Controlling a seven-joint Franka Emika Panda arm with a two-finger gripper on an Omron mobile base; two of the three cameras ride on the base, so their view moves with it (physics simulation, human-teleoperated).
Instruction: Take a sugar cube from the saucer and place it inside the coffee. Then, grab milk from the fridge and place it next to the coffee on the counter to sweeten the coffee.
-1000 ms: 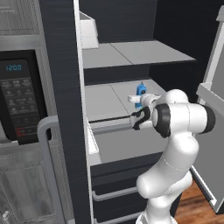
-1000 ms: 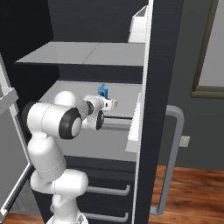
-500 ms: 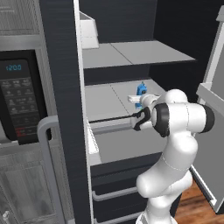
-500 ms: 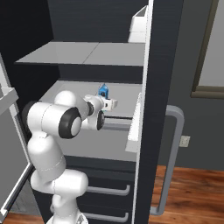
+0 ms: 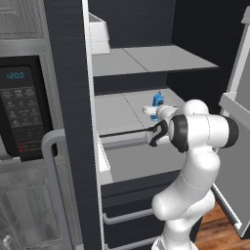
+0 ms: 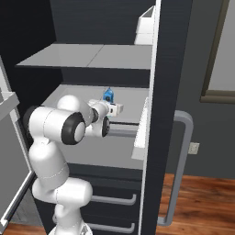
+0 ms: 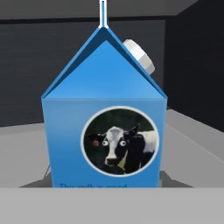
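Jaws (image 5: 155,111) narrowed since a second ago, milk (image 7: 104,120) upright between them, grip uncertain, fridge (image 5: 146,58) shelf

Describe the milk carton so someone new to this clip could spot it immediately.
Look into the open fridge, at the middle grey shelf under the top one. The milk stands upright there, just ahead of the white arm's gripper. It is the one bright blue thing inside: a gable-top carton with a white cap and a round cow picture.
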